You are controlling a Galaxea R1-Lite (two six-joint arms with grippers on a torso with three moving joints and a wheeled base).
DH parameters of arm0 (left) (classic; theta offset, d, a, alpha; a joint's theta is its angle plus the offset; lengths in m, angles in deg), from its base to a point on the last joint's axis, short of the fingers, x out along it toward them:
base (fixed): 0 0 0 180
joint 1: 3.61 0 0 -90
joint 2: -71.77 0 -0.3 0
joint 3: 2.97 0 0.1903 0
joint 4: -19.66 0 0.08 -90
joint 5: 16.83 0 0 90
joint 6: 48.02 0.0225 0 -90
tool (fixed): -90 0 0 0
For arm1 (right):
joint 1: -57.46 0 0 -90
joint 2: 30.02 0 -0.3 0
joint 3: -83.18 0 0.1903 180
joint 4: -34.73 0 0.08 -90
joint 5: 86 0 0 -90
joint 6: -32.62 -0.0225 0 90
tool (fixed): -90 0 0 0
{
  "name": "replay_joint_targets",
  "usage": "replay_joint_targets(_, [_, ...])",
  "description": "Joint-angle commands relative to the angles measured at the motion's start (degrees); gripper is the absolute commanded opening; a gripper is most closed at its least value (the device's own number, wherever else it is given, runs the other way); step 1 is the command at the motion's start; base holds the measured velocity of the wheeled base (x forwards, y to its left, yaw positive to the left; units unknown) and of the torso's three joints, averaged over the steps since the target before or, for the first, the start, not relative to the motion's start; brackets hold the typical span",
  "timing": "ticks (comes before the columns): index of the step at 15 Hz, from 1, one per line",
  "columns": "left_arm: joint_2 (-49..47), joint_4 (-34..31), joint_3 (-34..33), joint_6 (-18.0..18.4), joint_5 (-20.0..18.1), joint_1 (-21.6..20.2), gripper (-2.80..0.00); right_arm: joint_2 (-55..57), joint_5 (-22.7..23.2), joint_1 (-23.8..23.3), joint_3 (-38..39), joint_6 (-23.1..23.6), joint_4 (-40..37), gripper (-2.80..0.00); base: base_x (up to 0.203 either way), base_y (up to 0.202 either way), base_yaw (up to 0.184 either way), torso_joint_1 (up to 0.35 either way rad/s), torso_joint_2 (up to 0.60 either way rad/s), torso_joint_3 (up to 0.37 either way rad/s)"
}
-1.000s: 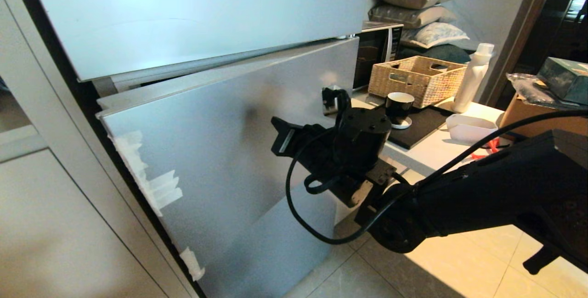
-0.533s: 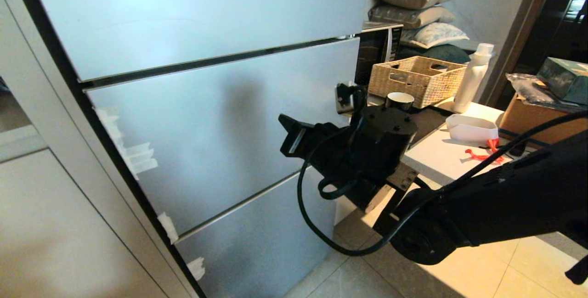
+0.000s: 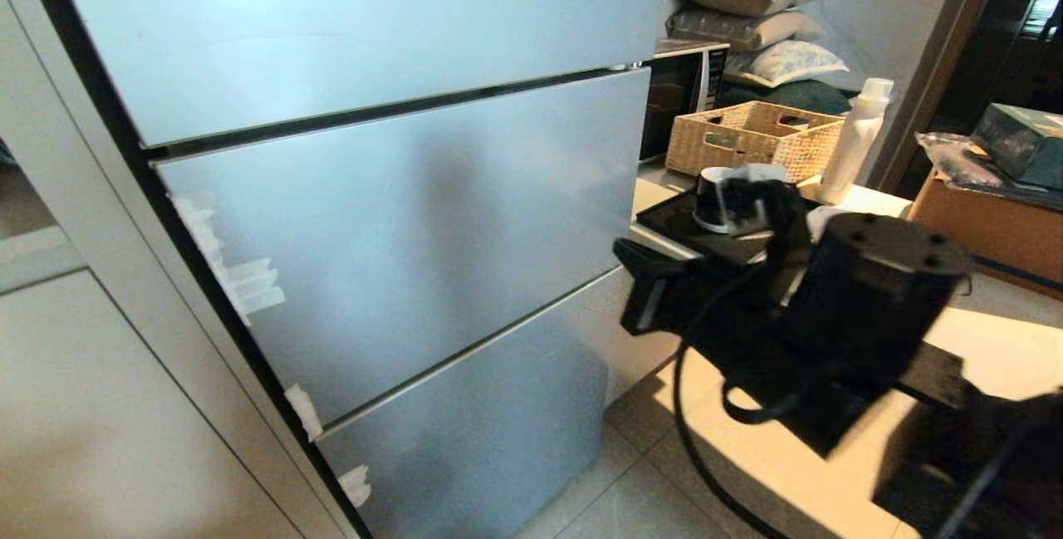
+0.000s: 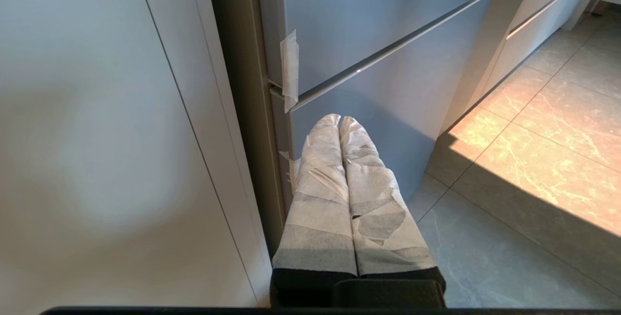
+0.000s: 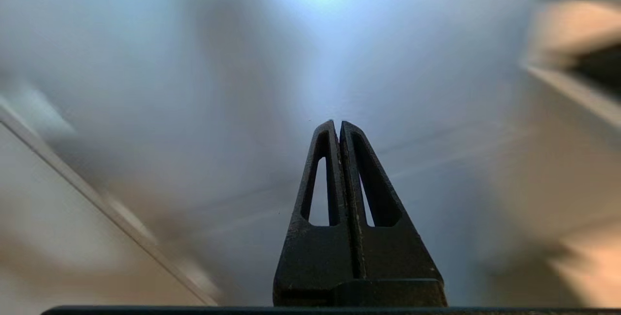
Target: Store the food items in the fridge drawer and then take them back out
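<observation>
Right pincer [image 5: 338, 128] withdrawn from closed fridge drawer front [image 3: 399, 223], fingers together.

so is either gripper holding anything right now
No. The right gripper is shut on nothing, away from the fridge front; the left gripper is shut and empty too.
</observation>
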State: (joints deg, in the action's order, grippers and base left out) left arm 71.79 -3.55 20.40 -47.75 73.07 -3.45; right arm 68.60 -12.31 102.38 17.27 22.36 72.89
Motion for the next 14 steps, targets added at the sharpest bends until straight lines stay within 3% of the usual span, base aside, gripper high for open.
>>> replay_joint_targets(1, [0.03, 0.02, -0.09, 0.0, 0.04, 0.02, -2.8, -21.04, -1.74, -3.67, 14.75, 3.55, -3.6, -2.8, 0.0, 0.0, 0.0, 0.0, 0.0, 0.0])
replay_joint_targets(3, [0.01, 0.02, -0.09, 0.0, 0.05, 0.02, -2.8, -35.54, -1.65, -11.35, 24.54, 6.82, -9.36, -2.8, 0.0, 0.0, 0.0, 0.0, 0.0, 0.0])
replay_joint_targets(6, [0.06, 0.02, -0.09, 0.0, 0.01, 0.02, -2.8, -56.39, 2.99, -25.15, 33.21, 9.42, -21.46, -2.8, 0.0, 0.0, 0.0, 0.0, 0.0, 0.0])
replay_joint_targets(8, [0.02, 0.02, -0.09, 0.0, 0.01, 0.02, -2.8, -69.36, 5.88, -31.84, 37.65, 10.25, -31.37, -2.8, 0.0, 0.0, 0.0, 0.0, 0.0, 0.0])
replay_joint_targets(10, [-0.02, 0.02, -0.09, 0.0, 0.01, 0.02, -2.8, -79.94, 7.52, -35.73, 39.94, 10.41, -42.55, -2.8, 0.0, 0.0, 0.0, 0.0, 0.0, 0.0])
replay_joint_targets(12, [0.06, 0.07, -0.09, 0.0, 0.01, 0.02, -2.8, -83.33, 9.05, -39.02, 41.9, 7.95, -52.65, -2.8, 0.0, 0.0, 0.0, 0.0, 0.0, 0.0])
replay_joint_targets(14, [0.03, 0.02, -0.09, 0.0, 0.01, 0.02, -2.8, -83.23, 10.82, -43.0, 42.52, 8.05, -55.02, -2.8, 0.0, 0.0, 0.0, 0.0, 0.0, 0.0])
